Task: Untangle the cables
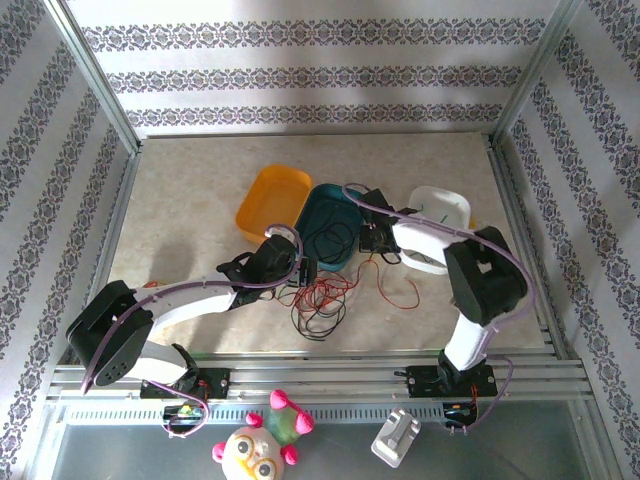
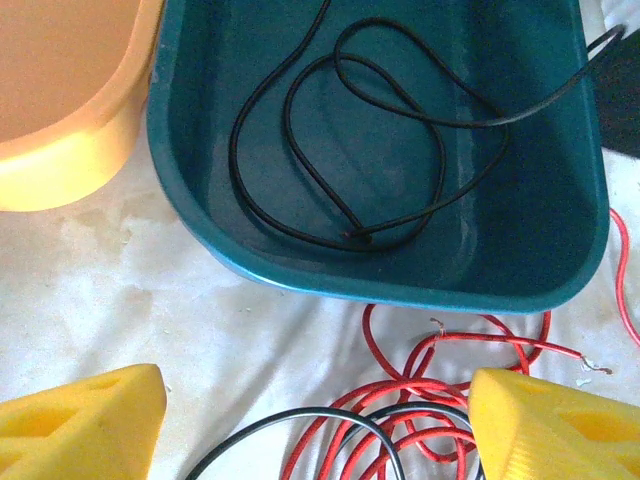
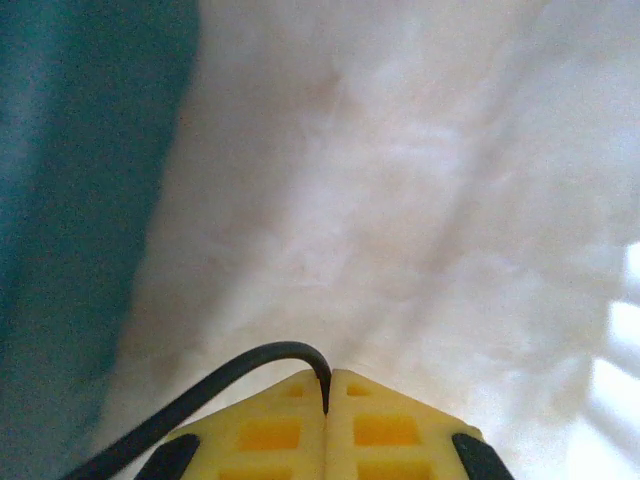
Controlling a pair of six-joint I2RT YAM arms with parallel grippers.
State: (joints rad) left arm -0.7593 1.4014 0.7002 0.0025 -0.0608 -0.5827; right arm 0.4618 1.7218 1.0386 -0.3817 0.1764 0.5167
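Black cable: coiled inside the teal bin, one end pinched in the clenched right claw beside it. Red cable: heaped before the bin, beneath the released left claw.

We recorded a pale, marbled table as the carrying surface. Three trays stood directly on it in a row toward the far side: an orange tray at left, a teal tray just beside it at centre, and a white tray at right, apart from the teal one. On the near side of the teal tray, a red cable lay in loose coils on the bare surface. We noted a black cable looped among those coils.
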